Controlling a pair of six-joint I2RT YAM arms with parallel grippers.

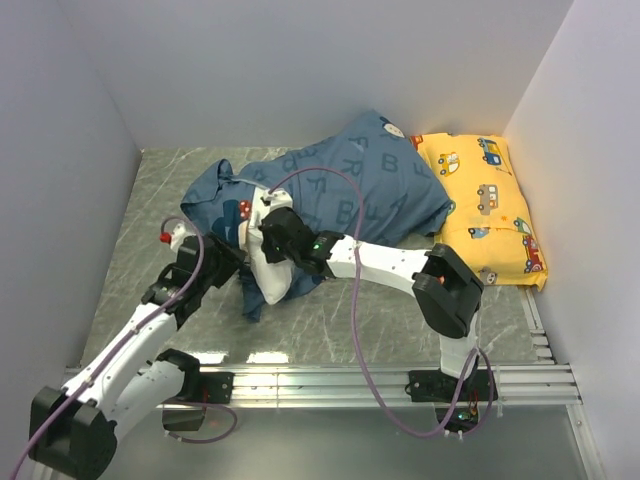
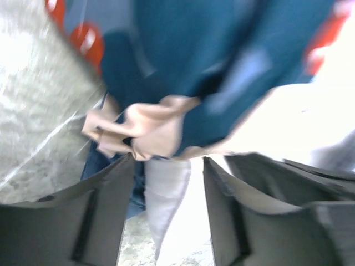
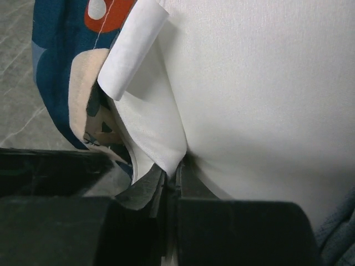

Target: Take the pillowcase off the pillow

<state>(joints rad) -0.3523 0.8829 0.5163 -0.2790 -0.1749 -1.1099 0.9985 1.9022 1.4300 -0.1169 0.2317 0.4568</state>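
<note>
- My right claw (image 3: 171, 180) is pinched fully together on a fold of white cloth from the pillow (image 3: 255, 111). I see no gap between its jaws.
- My left claw (image 2: 168, 188) stands well apart. Its two dark fingers (image 2: 111, 194) sit either side of a pale strip of cloth and clamp nothing.
- The pillowcase (image 1: 350, 185) lies bunched in the middle of the table (image 1: 150, 200), running from far right to near left. It covers most of the pillow.
- The pillow's bare white end pokes out of the case's mouth at the near left. Both my claws meet there, the right one just to the right of the left.
- In my left wrist view, which is blurred, blue case cloth hangs above the fingers, and a crumpled tan edge lies close to the left finger.
- A yellow car-print pillow (image 1: 480, 205) lies at the far right against the wall, its left edge touching the pillowcase.
</note>
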